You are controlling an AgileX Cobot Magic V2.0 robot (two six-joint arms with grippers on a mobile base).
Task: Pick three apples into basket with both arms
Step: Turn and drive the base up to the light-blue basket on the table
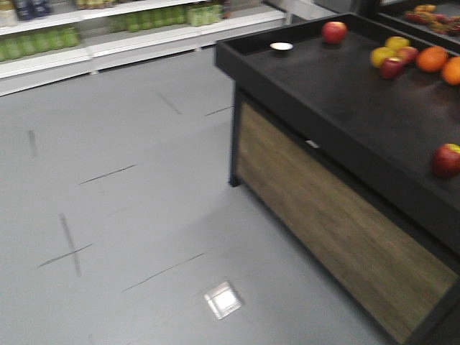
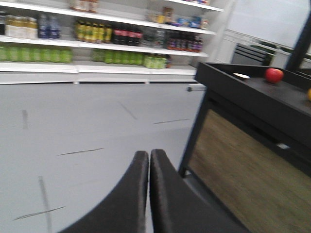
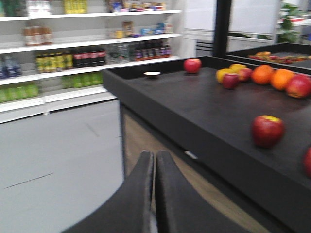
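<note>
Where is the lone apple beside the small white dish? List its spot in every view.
Front view: apple at the top, right of centre.
Left wrist: right side, upper third.
Right wrist: upper centre.
Shared landmark: white dish, just left of it in all three.

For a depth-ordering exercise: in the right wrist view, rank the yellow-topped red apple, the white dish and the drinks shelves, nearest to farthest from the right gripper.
1. Yellow-topped red apple, table's right side, closest to the right gripper.
2. White dish, table's far left corner.
3. Drinks shelves, beyond the table.
</note>
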